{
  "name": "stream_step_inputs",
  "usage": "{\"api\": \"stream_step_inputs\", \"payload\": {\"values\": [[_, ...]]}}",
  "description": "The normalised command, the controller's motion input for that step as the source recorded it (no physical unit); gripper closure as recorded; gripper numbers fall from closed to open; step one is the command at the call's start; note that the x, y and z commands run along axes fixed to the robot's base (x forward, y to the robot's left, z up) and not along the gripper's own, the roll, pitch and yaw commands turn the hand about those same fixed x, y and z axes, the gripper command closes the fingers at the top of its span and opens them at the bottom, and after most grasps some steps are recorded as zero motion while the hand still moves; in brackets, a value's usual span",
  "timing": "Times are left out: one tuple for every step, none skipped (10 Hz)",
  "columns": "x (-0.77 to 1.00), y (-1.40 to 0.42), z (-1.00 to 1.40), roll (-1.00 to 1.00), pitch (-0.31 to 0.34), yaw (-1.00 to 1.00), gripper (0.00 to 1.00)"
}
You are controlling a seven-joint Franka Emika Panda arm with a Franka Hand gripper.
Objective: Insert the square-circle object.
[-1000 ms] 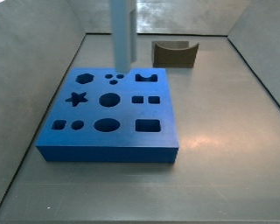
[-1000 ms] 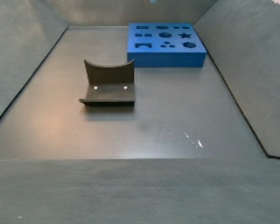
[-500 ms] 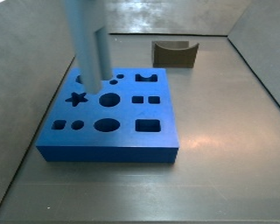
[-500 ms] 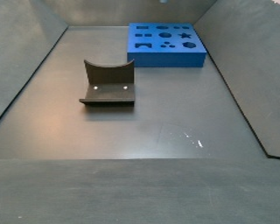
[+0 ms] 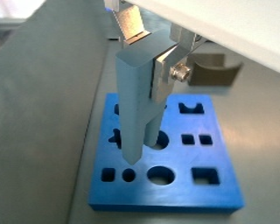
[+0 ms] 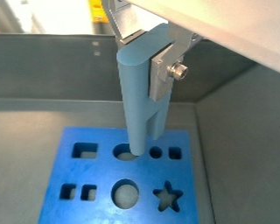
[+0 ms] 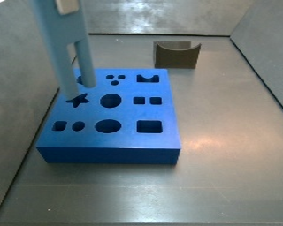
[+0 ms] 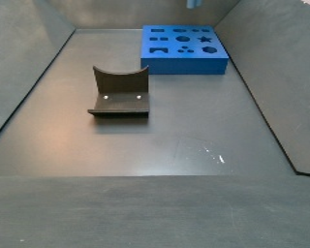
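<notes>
One peg pinched by gripper | hovers above block | step: alignment | next: find matching hole, lower.

Light is soft and even, from overhead. Pale glare patches sit on the grey floor in both side views. All frames are low-resolution. The gripper, clamping the light-blue square-circle object, looks fairly sharp in both wrist views.
</notes>
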Motion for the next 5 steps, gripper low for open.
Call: {"api": "stream_step_inputs", "payload": {"values": [[-0.17, 0.0, -0.31, -0.01, 0.0, -0.96, 1.0], [-0.17, 0.0, -0.34, -0.03, 0.0, -0.95, 1.0], [-0.17, 0.0, -0.34, -0.03, 0.0, -0.95, 1.0], [-0.15, 0.0, -0.32, -0.02, 0.0, -0.97, 1.0], [-0.1, 0.0, -0.33, -0.02, 0.0, -0.99, 1.0]]}}
